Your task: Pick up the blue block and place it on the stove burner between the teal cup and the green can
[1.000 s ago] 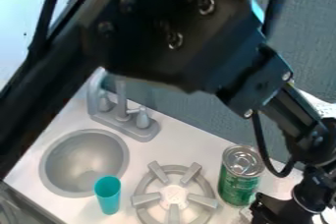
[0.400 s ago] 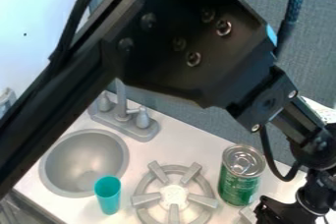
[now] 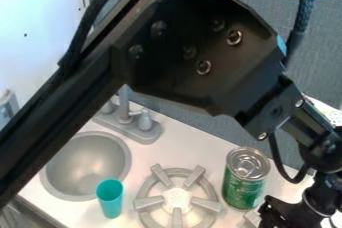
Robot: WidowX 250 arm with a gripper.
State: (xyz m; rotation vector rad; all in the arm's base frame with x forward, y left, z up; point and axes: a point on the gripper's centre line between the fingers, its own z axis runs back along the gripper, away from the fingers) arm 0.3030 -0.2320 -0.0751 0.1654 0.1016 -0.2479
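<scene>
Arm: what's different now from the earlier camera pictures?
The arm has moved down and to the right in the picture, its upper joint most, its wrist end only slightly. The can, cup, burner, sink and faucet stayed put.

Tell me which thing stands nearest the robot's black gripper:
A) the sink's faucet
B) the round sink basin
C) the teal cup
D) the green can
D: the green can stands just beside the gripper at the lower right, while the burner separates it from the teal cup.
</scene>
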